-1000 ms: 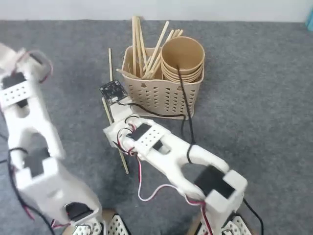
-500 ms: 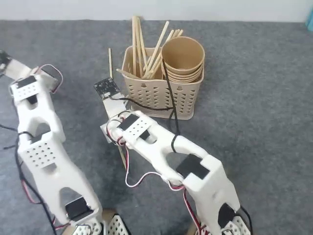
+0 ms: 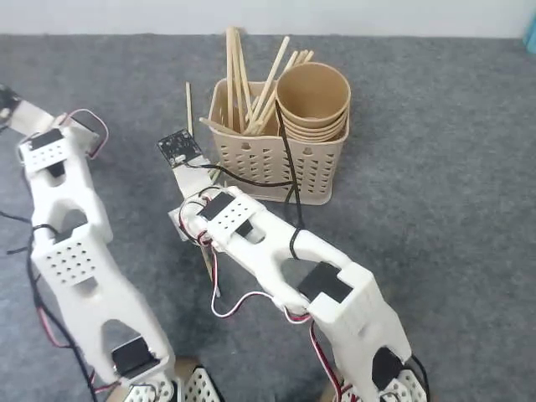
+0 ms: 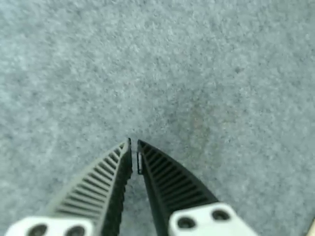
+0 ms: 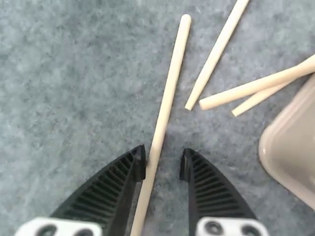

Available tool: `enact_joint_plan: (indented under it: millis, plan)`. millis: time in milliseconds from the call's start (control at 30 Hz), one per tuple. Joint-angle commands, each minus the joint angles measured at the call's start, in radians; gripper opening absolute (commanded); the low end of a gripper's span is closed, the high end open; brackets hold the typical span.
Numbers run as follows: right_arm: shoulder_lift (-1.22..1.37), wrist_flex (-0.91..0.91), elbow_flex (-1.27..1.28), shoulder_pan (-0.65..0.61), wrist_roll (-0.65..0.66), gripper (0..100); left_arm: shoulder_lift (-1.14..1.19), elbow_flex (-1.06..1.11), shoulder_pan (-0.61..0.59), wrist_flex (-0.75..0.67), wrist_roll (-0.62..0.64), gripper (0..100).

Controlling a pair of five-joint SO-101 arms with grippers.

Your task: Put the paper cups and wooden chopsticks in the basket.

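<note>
Paper cups (image 3: pixel 312 100) are sitting stacked in the basket (image 3: pixel 276 167), with wooden chopsticks (image 3: pixel 249 79) standing beside them. One loose chopstick (image 5: pixel 167 93) is lying on the grey bench (image 5: pixel 74 73) between the parted jaws of the right gripper (image 5: pixel 162 164). Other chopsticks (image 5: pixel 216 51) are lying near the basket's corner. The left gripper (image 4: pixel 134 143) is pointing at bare bench well apart, jaws closed on nothing.

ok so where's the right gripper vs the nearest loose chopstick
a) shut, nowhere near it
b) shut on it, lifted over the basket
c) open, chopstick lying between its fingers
c: in the right wrist view the right gripper is open and the chopstick lies flat on the grey mat, running between its fingers.
</note>
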Motion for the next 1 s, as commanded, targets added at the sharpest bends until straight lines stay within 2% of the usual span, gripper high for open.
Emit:
enact_joint_plan:
  millis: [0, 133, 400, 567, 667, 800, 967]
  plan:
    - [0.019, 0.004, -0.049, -0.021, -0.002, 2.0, -0.018, -0.045, -0.005, 0.005, 0.008, 2]
    - [0.013, 0.039, -0.051, -0.030, 0.069, 0.9, -0.018, -0.045, -0.006, 0.005, 0.008, 2]
    - [-0.077, 0.162, -0.049, -0.031, 0.072, 0.8, -0.018, -0.045, -0.005, 0.002, 0.006, 2]
    - [-0.202, 0.320, -0.046, -0.045, 0.071, 0.8, -0.018, -0.047, -0.005, 0.002, 0.006, 2]
    - [-0.306, 0.352, 0.005, -0.064, 0.072, 0.8, -0.018, -0.047, -0.003, 0.002, 0.005, 2]
    - [-0.519, 0.272, 0.190, -0.087, 0.078, 0.8, -0.018, -0.047, 0.000, 0.000, 0.005, 2]
    - [-0.872, -0.059, 0.600, -0.120, 0.187, 0.8, -0.018, -0.047, 0.000, 0.000, 0.005, 2]
